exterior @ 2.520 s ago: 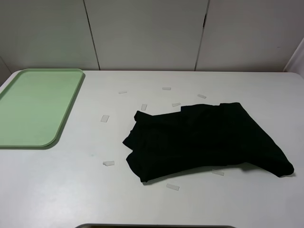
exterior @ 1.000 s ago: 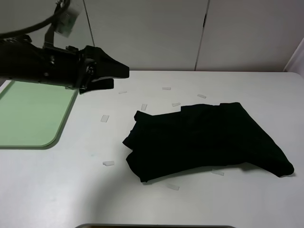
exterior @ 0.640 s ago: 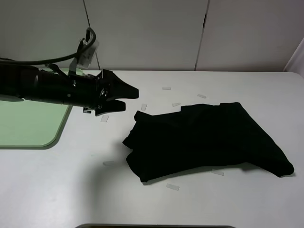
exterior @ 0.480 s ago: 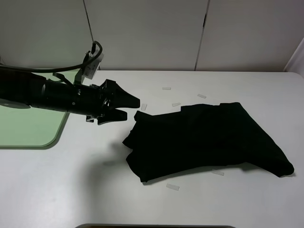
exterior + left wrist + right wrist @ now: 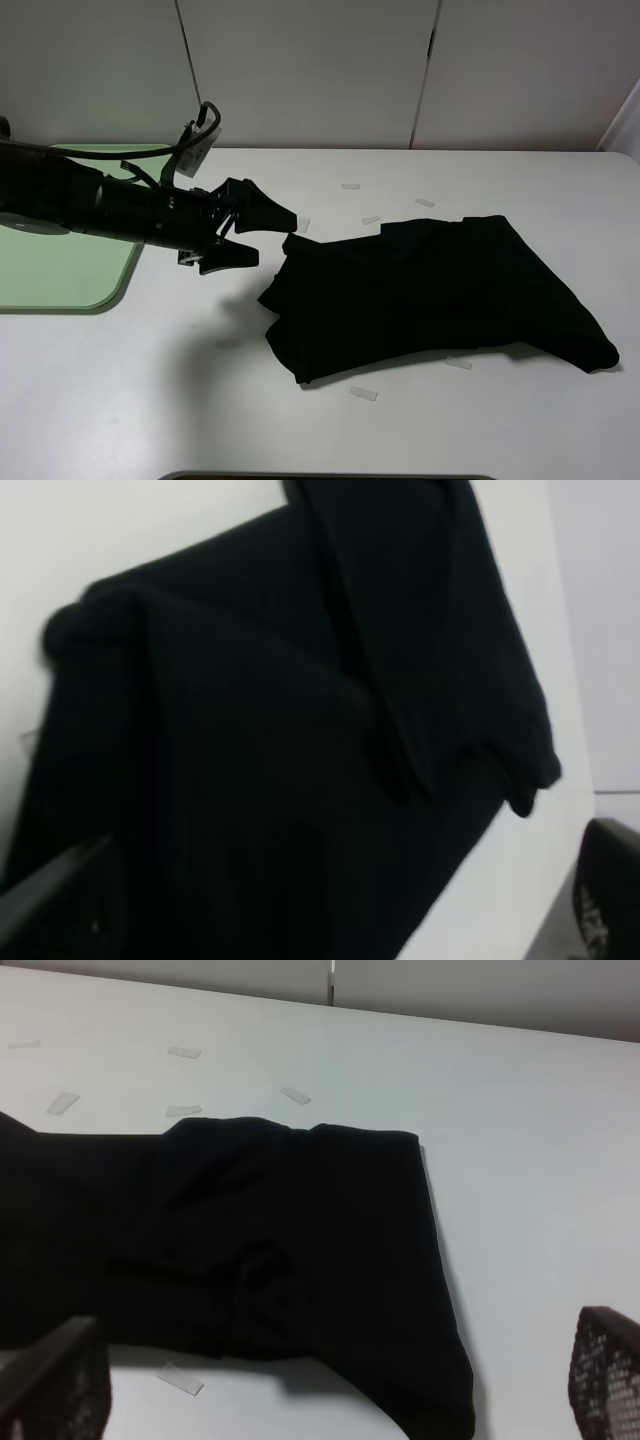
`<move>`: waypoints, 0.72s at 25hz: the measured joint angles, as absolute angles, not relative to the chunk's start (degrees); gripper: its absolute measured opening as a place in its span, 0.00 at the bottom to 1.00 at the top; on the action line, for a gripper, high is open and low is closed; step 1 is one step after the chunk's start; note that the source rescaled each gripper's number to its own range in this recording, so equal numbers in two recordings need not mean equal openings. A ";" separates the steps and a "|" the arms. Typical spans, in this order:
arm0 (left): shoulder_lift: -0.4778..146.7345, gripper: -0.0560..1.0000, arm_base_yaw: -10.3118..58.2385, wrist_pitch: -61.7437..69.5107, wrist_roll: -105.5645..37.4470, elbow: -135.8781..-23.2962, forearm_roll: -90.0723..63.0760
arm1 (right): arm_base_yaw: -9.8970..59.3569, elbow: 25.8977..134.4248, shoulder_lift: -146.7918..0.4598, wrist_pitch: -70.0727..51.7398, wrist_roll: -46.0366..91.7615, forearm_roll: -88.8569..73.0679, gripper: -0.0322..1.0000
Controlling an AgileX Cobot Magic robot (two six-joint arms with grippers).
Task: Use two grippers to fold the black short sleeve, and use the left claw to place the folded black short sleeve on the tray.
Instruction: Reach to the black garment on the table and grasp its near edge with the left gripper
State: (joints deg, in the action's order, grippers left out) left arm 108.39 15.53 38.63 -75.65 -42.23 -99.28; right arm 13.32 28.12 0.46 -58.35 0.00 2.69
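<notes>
Black short sleeve: soft matte cloth, crumpled and folded over on itself, ridged creases, lying on smooth white table right of centre, well apart from tray.

Tray: pale mint plastic, rounded corner, low rim, far left, partly hidden by the arm.

Left gripper: black metal, wedge-shaped fingers parted, released, just beside shirt's left edge.

Right gripper: textured fingers spread wide away from shirt, grasping nothing.

Small pale tape strips scattered round cloth.
</notes>
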 joint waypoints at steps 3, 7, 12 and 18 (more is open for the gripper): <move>108.39 0.92 15.53 37.05 -75.03 -42.23 -99.28 | 13.32 28.12 0.46 -58.35 0.00 2.69 1.00; 108.39 0.93 15.53 36.60 -75.00 -42.23 -99.28 | 13.32 28.12 0.46 -58.35 0.00 2.69 1.00; 108.39 0.90 15.53 37.66 -73.19 -42.17 -97.22 | 13.32 28.12 0.46 -58.35 0.00 2.69 1.00; 108.39 0.86 15.53 37.87 -72.86 -42.17 -92.76 | 13.32 28.12 0.46 -58.35 0.00 2.69 1.00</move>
State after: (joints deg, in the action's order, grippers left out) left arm 108.39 15.53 37.87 -72.86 -42.17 -92.76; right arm 13.32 28.12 0.46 -58.35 0.00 2.69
